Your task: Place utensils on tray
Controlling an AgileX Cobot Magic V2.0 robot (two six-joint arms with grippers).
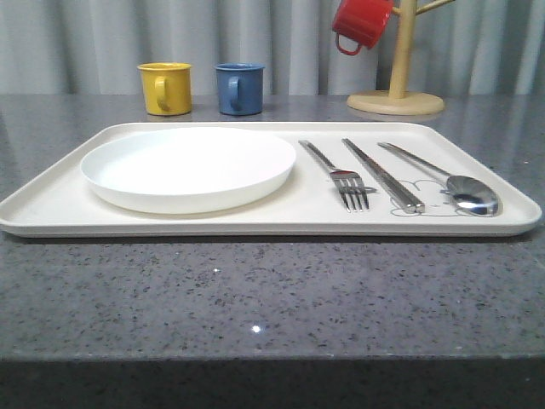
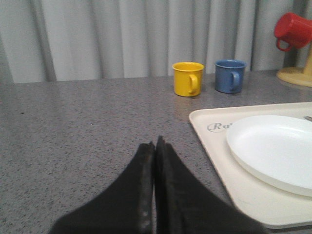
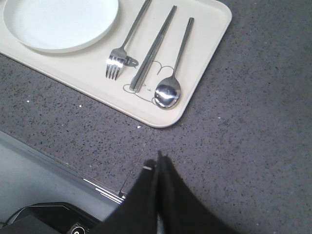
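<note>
The fork (image 1: 345, 179), chopsticks (image 1: 382, 175) and spoon (image 1: 451, 183) lie side by side on the right half of the cream tray (image 1: 51, 209), beside a white plate (image 1: 187, 168) on its left half. The left fingers (image 2: 155, 161) are pressed together over bare worktop (image 1: 255, 290), off the tray's left edge. The right fingers (image 3: 160, 168) are also together, over the worktop just off the tray's near right corner, apart from the spoon.

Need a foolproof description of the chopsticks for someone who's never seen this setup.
Find the cream tray on the grey table; a white plate fills its left half. To the plate's right lie three silver utensils side by side. The chopsticks are the middle one, between the fork and the spoon: two flat straight sticks, with no tines or bowl.
</note>
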